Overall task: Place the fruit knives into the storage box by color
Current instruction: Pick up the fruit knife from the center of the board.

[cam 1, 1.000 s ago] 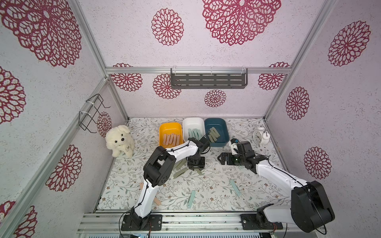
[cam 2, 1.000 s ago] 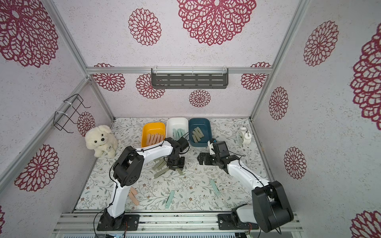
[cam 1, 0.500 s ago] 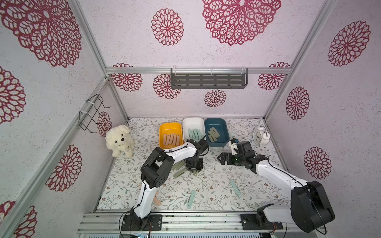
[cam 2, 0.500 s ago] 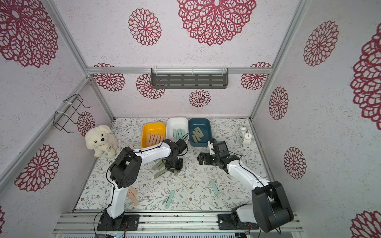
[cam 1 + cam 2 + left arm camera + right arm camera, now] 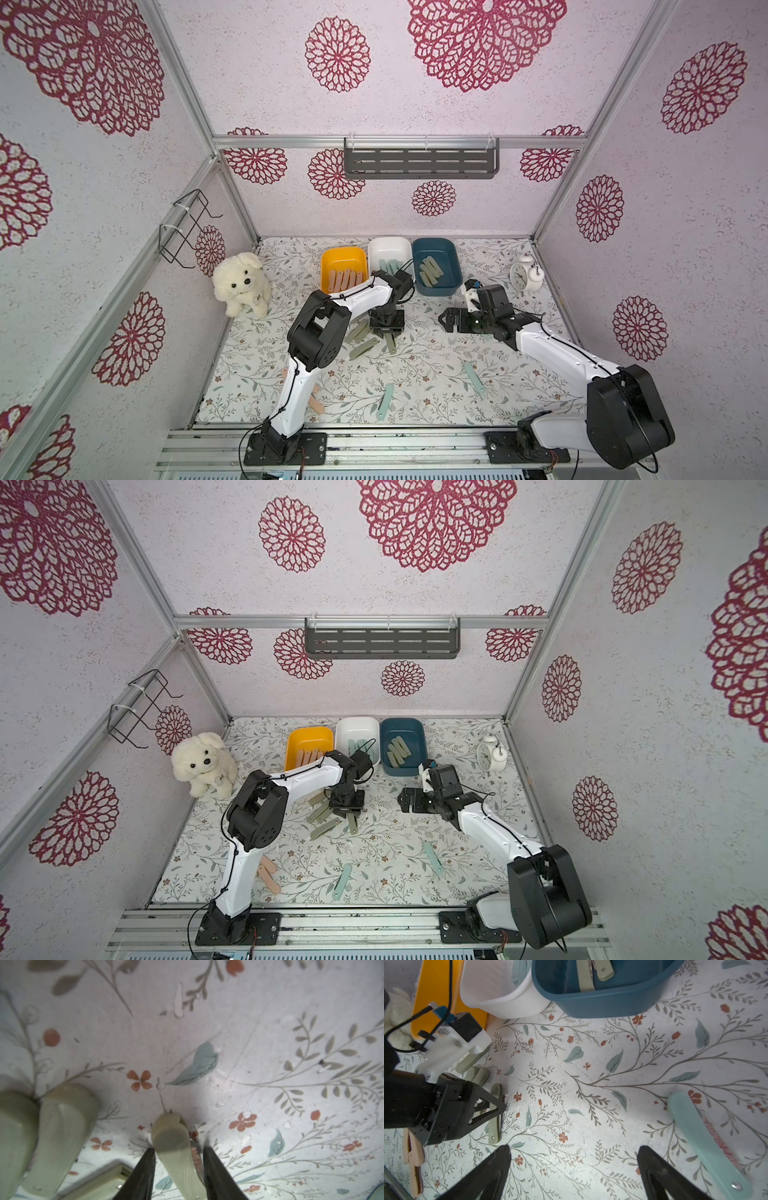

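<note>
fruit knives, sage-green, lie loose on the mat in front of the blue box; more lie inside it. left gripper straddles one sage knife there; whether it is clamped cannot be told. right gripper spread wide, empty, near the blue box's front.

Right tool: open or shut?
Open. The right tool shows its fingers wide apart in the wrist view, with only tablecloth between them.
</note>
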`<state>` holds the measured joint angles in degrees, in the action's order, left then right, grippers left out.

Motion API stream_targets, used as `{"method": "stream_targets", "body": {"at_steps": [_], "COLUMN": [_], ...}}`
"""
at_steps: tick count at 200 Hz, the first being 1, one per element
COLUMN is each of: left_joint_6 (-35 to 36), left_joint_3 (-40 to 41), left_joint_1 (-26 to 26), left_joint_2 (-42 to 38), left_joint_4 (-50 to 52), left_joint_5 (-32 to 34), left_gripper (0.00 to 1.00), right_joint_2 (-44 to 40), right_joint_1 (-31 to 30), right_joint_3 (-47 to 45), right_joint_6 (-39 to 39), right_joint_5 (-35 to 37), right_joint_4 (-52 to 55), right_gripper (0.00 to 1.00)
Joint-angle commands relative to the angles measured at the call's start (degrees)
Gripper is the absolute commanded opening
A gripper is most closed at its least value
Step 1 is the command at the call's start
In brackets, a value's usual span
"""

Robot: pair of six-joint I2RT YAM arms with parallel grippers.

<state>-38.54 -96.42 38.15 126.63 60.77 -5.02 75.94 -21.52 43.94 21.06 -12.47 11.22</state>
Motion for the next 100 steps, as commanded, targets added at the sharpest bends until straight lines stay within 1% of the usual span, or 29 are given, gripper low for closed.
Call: {"method": "stream_targets", "body": {"at_steps": [1, 11, 34, 57, 90, 100], "left_joint_6": [-0.89, -1.95, -2.91, -3.24, -3.38, -3.3], "left_joint_3": [4.98, 6.8, 7.8, 8.77, 9.5, 9.45], "left_joint_1": [1.02, 1.93, 3.62, 4.02, 4.35, 4.39], "left_joint_2": [1.17, -0.05, -0.38, -0.24, -1.02, -1.34], "left_joint_4": [-2.48, -3.38, -3.28, -3.85, -3.8, -3.63], "left_joint_5": [-1.02, -1.98, -2.08, -1.95, -1.08, -0.83], "left_gripper": [0.5, 0.52, 0.51, 0.41, 0.31, 0.26], "right_joint_2": [-1.05, -0.87, -0.28, -0.46, -1.38, -1.4], "right_joint_1": [0.51, 0.6, 0.6, 0.6, 0.6, 0.6], "right_joint_3": [1.65, 1.66, 1.87, 1.79, 1.79, 1.78], "right_joint_6": [-0.14, -0.14, 0.03, 0.03, -0.14, -0.01], "right_joint_5": [-0.1, -0.18, -0.7, -0.72, 0.12, 0.25], "right_joint_4": [0.63, 0.4, -0.41, -0.36, 0.44, 0.26], "right_gripper": [0.99, 0.99, 0.99, 0.99, 0.99, 0.99]}}
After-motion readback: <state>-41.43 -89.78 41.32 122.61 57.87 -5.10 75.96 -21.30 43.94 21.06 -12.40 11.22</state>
